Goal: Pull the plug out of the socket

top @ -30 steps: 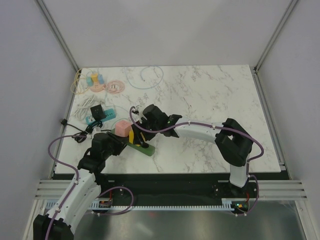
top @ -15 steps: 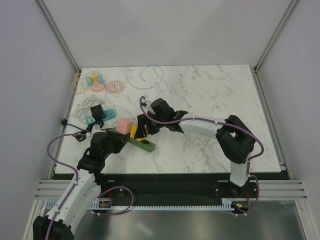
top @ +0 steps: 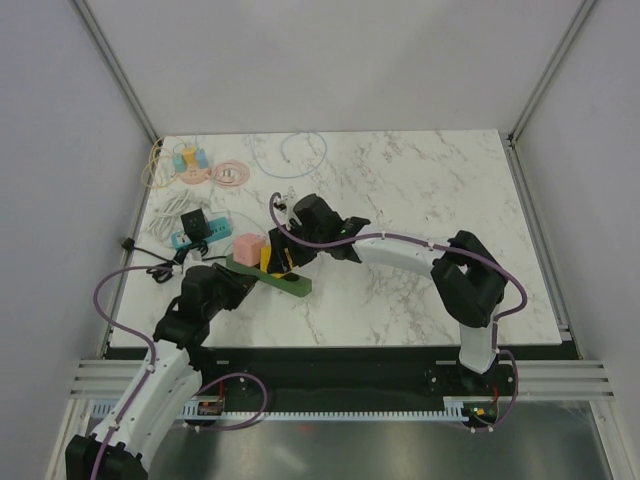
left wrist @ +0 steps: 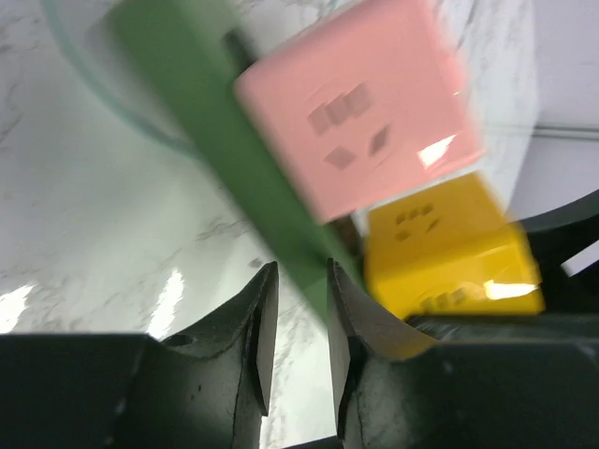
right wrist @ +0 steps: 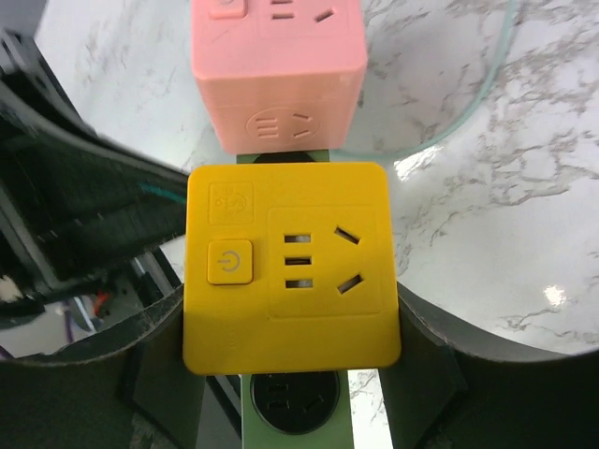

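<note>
A green power strip (top: 287,284) lies near the table's front left, carrying a pink cube plug (top: 247,247) and a yellow cube plug (top: 264,259). My left gripper (top: 228,281) is nearly shut beside the strip, holding nothing; in the left wrist view the green strip (left wrist: 215,140) runs past my fingertips (left wrist: 265,313), with the pink cube (left wrist: 360,112) and yellow cube (left wrist: 445,253) beyond. My right gripper (top: 281,258) is shut on the yellow cube (right wrist: 290,267) from both sides. An empty round socket (right wrist: 295,404) shows on the strip below it, and the pink cube (right wrist: 278,75) sits above.
A teal strip with a black adapter (top: 194,226) and tangled cables lie at the left edge. Coiled pink and orange cables (top: 205,174) and a clear cable loop (top: 300,150) lie at the back left.
The right gripper moved a little and stayed closed on the yellow cube. The strip's left end swung toward the back, and the pink cube shifted with it. The left arm hardly moved.
</note>
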